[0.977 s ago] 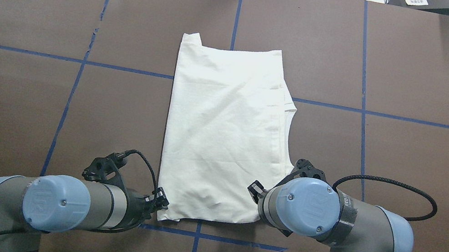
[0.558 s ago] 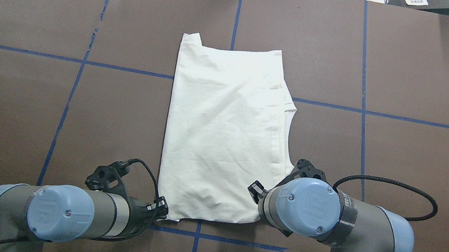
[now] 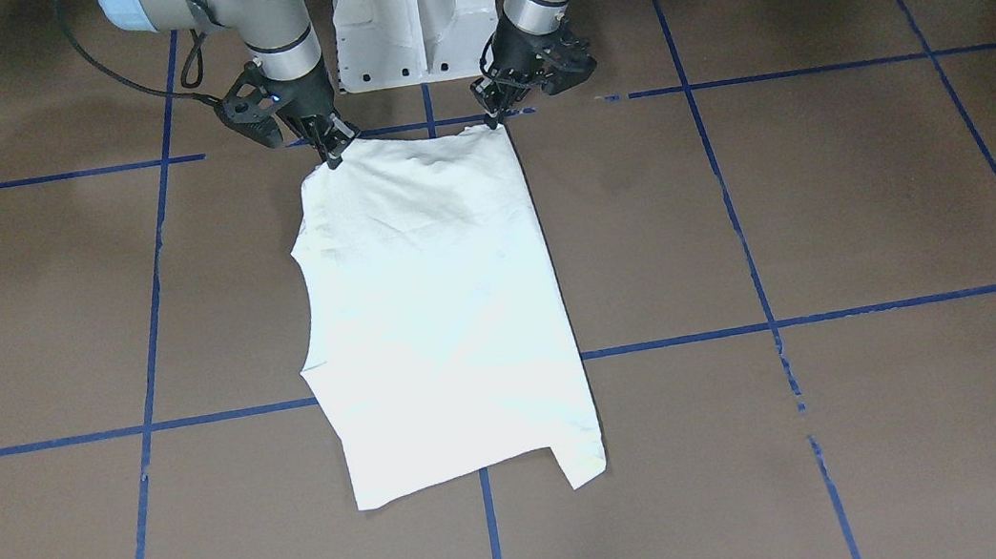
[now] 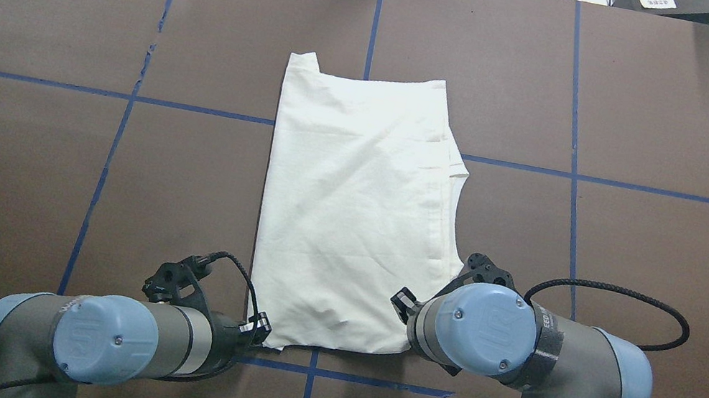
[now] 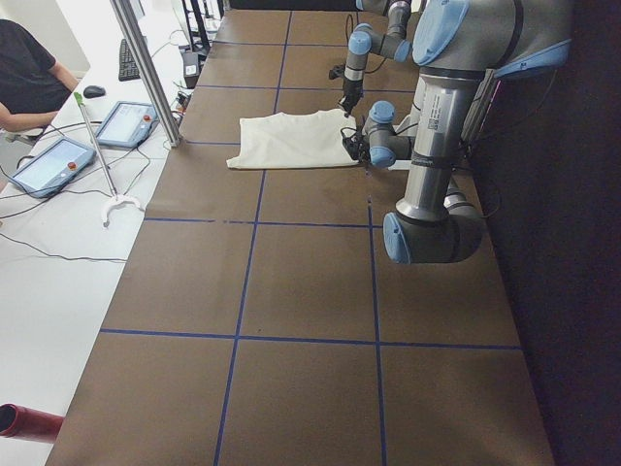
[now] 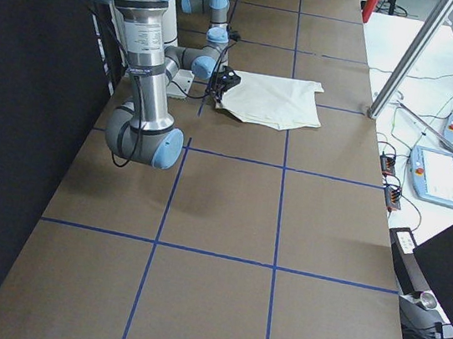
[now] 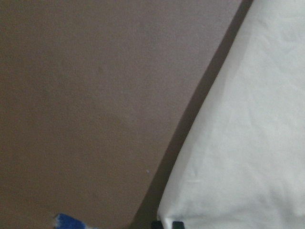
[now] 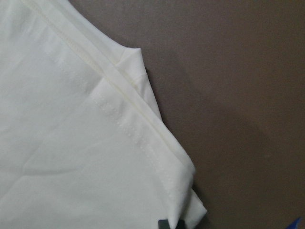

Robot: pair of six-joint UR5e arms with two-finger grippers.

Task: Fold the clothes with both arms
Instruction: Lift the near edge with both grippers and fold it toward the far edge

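Note:
The cream-white T-shirt lies folded flat at the table's middle, plain side up; no print shows. It also shows in the front-facing view. My left gripper is low at the shirt's near left corner, also in the front-facing view. In the left wrist view its tips sit close together on the cloth edge. My right gripper is at the near right corner, hidden under its wrist in the overhead view. In the right wrist view its tips pinch the hemmed corner.
The white pedestal base stands just behind both grippers. Blue tape lines cross the brown table cover. In the exterior left view a metal post, tablets and a seated person are beyond the table's far edge.
My left arm has moved slightly, closing its gripper on the shirt's near left corner. The right arm has not moved.

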